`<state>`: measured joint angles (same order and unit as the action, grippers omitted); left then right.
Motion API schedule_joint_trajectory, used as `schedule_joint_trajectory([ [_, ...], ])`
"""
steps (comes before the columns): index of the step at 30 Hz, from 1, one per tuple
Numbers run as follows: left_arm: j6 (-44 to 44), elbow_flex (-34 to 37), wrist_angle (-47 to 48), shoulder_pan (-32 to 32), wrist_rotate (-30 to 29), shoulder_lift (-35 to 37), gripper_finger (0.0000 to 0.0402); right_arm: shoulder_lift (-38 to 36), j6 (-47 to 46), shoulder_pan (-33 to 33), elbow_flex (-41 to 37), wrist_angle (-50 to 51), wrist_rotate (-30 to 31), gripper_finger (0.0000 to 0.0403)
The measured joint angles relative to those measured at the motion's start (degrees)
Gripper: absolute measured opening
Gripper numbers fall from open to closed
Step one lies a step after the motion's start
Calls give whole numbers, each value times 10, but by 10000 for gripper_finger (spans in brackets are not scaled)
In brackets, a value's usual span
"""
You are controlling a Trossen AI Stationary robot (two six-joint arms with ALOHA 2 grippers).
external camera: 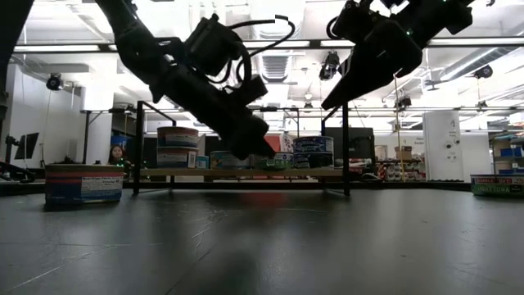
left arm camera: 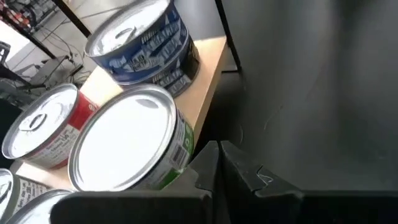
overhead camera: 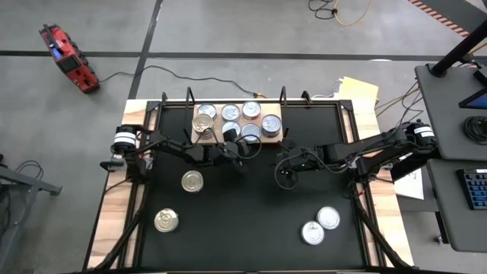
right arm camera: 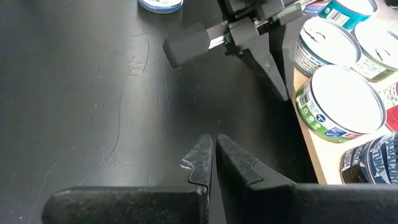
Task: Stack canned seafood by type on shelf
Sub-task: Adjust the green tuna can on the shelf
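Note:
The shelf [overhead camera: 266, 140] is a light wooden board at the table's far side, with several cans standing on it. One of them is a green-labelled can [left arm camera: 130, 146] at its near edge. My left gripper [left arm camera: 217, 149] is shut. It slants down over the black table right beside that can's side and the board's near edge; it also shows in the right wrist view [right arm camera: 280, 87]. My right gripper [overhead camera: 285, 173] hangs shut above the middle of the table, holding nothing. Loose cans stand on the table: two gold-topped ones [overhead camera: 192, 181] [overhead camera: 166, 221] and two silver-topped ones [overhead camera: 329, 218] [overhead camera: 312, 232]. My left gripper's shut fingers [left arm camera: 239, 168] come slanting down from the table's left beside the green-labelled can's side wall [left arm camera: 186, 146]. I cannot tell whether they touch it. The can stands upright on the board.
A black rail frame [overhead camera: 228, 103] runs around the far edge behind the board. A blue-labelled can [left arm camera: 143, 43] and a red-labelled can [left arm camera: 46, 127] stand beside the green one. Bare black table [overhead camera: 251, 221] lies between the loose cans.

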<state>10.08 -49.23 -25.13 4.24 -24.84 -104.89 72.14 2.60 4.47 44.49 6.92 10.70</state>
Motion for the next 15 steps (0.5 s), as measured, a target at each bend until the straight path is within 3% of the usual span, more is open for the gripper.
schedule_joint_trajectory([
  [15,-5,1,-33,38,-1,-11,0,0,4,0,0,-3,0,13],
])
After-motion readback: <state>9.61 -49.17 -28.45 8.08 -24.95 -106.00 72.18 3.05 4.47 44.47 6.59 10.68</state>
